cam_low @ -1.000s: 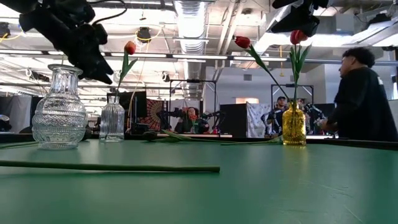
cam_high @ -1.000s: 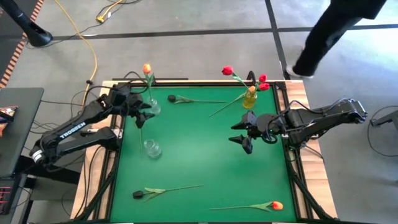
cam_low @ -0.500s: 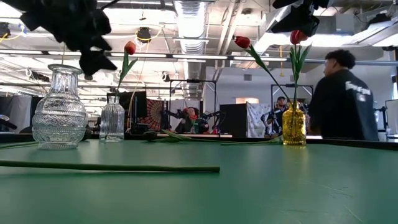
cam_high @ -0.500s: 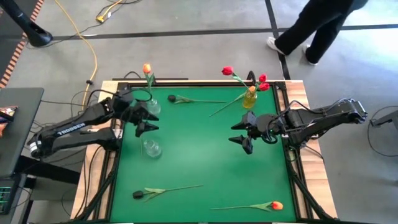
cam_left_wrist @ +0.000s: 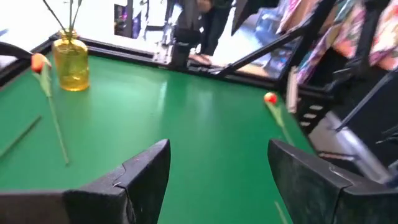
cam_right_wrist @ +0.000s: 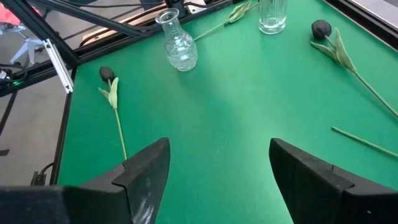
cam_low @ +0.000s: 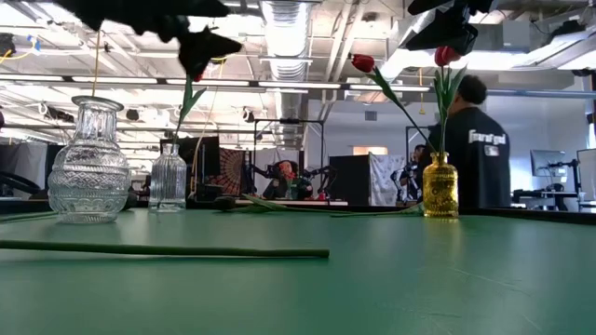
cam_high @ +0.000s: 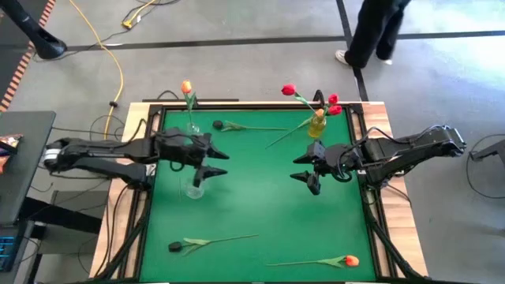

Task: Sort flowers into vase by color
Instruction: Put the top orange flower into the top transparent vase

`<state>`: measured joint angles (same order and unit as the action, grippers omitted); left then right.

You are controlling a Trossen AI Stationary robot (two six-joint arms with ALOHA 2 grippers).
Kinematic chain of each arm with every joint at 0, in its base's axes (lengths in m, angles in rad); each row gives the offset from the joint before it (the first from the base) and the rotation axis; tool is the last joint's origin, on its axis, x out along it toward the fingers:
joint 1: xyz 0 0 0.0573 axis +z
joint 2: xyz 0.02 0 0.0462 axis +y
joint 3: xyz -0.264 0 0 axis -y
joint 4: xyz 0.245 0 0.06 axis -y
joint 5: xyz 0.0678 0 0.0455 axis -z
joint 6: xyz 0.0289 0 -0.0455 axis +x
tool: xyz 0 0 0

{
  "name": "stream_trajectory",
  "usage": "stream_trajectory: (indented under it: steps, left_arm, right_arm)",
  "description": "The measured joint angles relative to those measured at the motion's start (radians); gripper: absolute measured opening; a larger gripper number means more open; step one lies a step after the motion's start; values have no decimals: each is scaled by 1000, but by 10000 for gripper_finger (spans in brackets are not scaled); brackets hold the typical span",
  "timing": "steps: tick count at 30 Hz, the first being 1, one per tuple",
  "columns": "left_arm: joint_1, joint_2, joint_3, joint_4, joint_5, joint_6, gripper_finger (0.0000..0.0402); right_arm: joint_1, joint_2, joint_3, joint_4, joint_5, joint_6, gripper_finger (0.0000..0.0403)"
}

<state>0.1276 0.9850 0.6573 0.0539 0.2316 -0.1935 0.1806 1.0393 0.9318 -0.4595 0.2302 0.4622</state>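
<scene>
Both grippers hang open over the green table, touching nothing. My left gripper [cam_high: 213, 166] [cam_left_wrist: 217, 162] is above the round clear vase [cam_high: 193, 188] [cam_low: 88, 167]. My right gripper [cam_high: 308, 167] [cam_right_wrist: 217, 162] waits right of centre. A yellow vase [cam_high: 317, 125] [cam_left_wrist: 70, 62] at the far right holds red tulips [cam_high: 288, 90]. A ribbed clear vase [cam_high: 192, 132] [cam_low: 169, 177] at the far left holds one orange tulip [cam_high: 186, 87]. Lying flat are a dark tulip [cam_high: 218, 125] at the far side, a dark tulip [cam_high: 175, 246] [cam_right_wrist: 107, 73] at the near side, and an orange tulip [cam_high: 351, 259] [cam_left_wrist: 270, 98] at the near right.
Another tulip's stem [cam_high: 284, 136] lies slanting beside the yellow vase, its reddish head [cam_left_wrist: 38, 62] close to the vase. A raised frame [cam_high: 363, 134] runs along the table's edges. A person [cam_high: 379, 28] walks on the floor beyond the far edge. Bare green cloth lies between the two grippers.
My left arm has swung away from the ribbed vase at the far left, toward the table's middle and near side, turning to point right; its gripper now hangs over the round clear vase. The person beyond the far edge has walked leftward.
</scene>
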Motion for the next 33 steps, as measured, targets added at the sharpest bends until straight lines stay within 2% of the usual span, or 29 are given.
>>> stream_trajectory:
  steps: [8,13,17,23,31,33]
  left_arm:
    - [6,301,334,-227,-206,50,256]
    - [30,525,528,-300,-226,63,256]
    - [52,705,642,-306,-248,61,256]
    - [89,942,773,-275,-368,38,256]
    - [150,1220,908,-194,-396,-55,256]
    - [151,1273,956,-210,-474,-41,256]
  right_arm:
    - [-8,0,0,0,1,0,299]
    - [-9,0,0,0,2,7,299]
    - [-8,0,0,0,2,8,299]
    - [-15,0,0,1,3,9,299]
    - [-38,0,0,2,10,61,299]
    - [-40,0,0,3,10,63,299]
